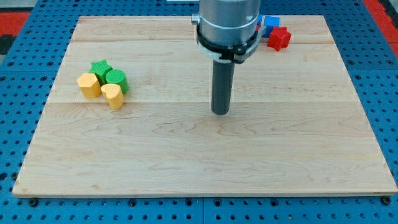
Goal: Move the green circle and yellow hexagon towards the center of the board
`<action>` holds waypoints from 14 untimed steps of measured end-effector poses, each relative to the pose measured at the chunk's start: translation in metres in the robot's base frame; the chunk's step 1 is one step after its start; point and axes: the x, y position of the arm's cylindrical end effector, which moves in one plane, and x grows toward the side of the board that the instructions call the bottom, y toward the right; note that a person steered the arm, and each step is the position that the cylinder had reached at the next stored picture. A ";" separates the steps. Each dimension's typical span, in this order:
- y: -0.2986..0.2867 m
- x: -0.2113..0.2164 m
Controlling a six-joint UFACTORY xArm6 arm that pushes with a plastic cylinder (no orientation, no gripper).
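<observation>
Well off to the view's left of my tip point(220, 112), a bare fingerless rod, green circle point(117, 79) and yellow hexagon point(89, 85) sat clustered touching green star point(99, 67) and yellow heart point(113, 96); pushing risked dragging those along.

My tip point(220, 112) mid-board, well right of green circle point(116, 79), yellow hexagon point(89, 85).

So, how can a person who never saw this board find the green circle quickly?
Look at the wooden board, at the block cluster on the view's left. The green circle block is its rightmost piece, round-topped, unlike the green star block behind it.
</observation>
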 end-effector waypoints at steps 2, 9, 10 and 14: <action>-0.137 0.055; -0.320 -0.011; -0.316 -0.013; -0.236 -0.072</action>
